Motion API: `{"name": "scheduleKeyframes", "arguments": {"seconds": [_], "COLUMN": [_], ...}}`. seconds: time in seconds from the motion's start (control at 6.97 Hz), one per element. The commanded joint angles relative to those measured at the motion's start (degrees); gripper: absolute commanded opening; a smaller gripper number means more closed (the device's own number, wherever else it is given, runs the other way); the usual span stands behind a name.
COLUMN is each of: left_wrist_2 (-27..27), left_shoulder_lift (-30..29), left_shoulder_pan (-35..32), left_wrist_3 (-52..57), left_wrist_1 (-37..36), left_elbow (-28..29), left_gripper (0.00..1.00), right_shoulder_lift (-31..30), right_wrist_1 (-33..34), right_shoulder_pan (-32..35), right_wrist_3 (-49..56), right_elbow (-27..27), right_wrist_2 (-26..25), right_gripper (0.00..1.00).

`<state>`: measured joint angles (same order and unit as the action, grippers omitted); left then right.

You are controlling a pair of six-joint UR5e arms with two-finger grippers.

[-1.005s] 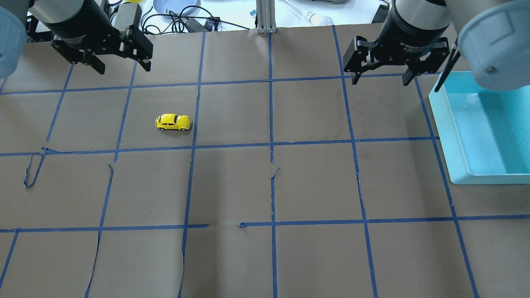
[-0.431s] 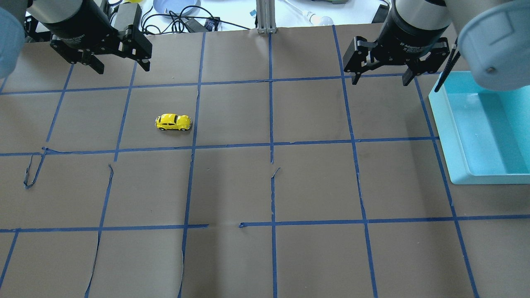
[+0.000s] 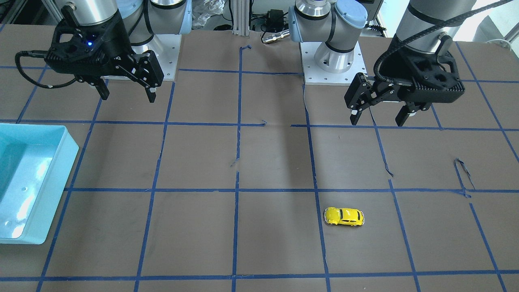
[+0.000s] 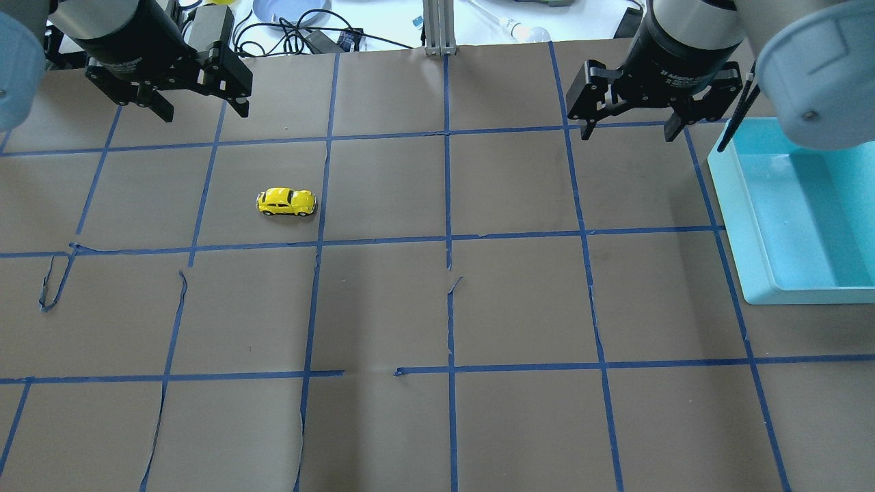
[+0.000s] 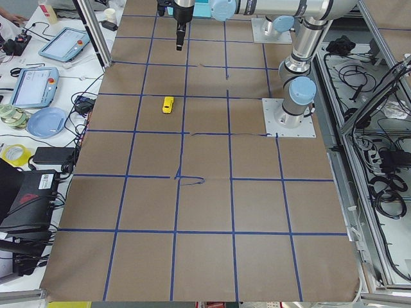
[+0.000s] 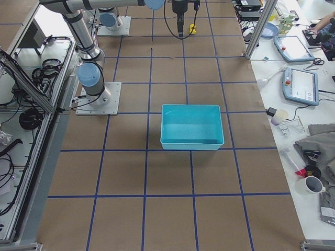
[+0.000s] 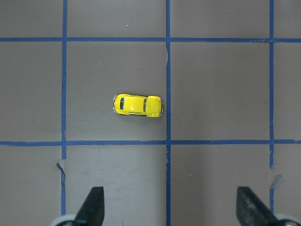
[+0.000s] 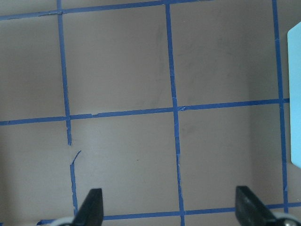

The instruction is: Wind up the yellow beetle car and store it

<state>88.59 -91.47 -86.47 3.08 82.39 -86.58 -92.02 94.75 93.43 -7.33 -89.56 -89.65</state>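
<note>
Fingers (image 7: 93, 207) of the left gripper (image 4: 204, 109) stand wide apart; the yellow beetle car (image 7: 138, 105) lies ahead of them, lengthwise across their gap; best to centre over it, turn so the pads meet its sides, then descend; the right gripper (image 4: 629, 128) is likewise spread, far off.

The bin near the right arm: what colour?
The bin is turquoise; exterior right view shows it best.

Bright even overhead light; soft shadows on table (image 4: 383, 307); glare in bin (image 3: 24, 178); frames sharp.
</note>
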Motion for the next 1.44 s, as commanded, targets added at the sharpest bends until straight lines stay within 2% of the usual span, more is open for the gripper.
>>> {"name": "scheduleKeyframes", "arguments": {"seconds": [0.0, 0.43, 0.72, 0.86, 1.15, 1.29], "left_wrist_2": [0.1, -0.1, -0.3, -0.1, -0.6, -0.4], "left_shoulder_lift": [0.2, -1.0, -1.8, -3.1, -7.4, -9.4], "left_shoulder_pan": [0.0, 0.4, 0.6, 0.6, 0.6, 0.6], "left_wrist_3": [0.0, 0.2, 13.2, 15.3, 21.3, 27.9], "left_wrist_1": [0.0, 0.1, -0.2, -0.6, -6.5, -6.6], "left_elbow": [-0.2, -0.2, -0.5, -1.6, -3.0, -3.2], "left_gripper": [1.0, 1.0, 1.0, 1.0, 1.0, 1.0], "right_shoulder_lift": [0.0, 0.0, 0.0, -0.1, -0.1, -0.1], "right_wrist_1": [-0.1, -0.2, -0.4, -0.4, -0.6, -0.7], "right_shoulder_pan": [0.0, 0.0, 0.0, 0.1, 0.1, 0.0], "right_wrist_3": [0.1, 0.2, 0.2, 0.2, 0.2, 0.2], "right_elbow": [0.0, 0.0, 0.0, 0.0, 0.0, 0.0], "right_wrist_2": [0.0, 0.0, 0.0, 0.1, 0.0, 0.0], "right_gripper": [1.0, 1.0, 1.0, 1.0, 1.0, 1.0]}}
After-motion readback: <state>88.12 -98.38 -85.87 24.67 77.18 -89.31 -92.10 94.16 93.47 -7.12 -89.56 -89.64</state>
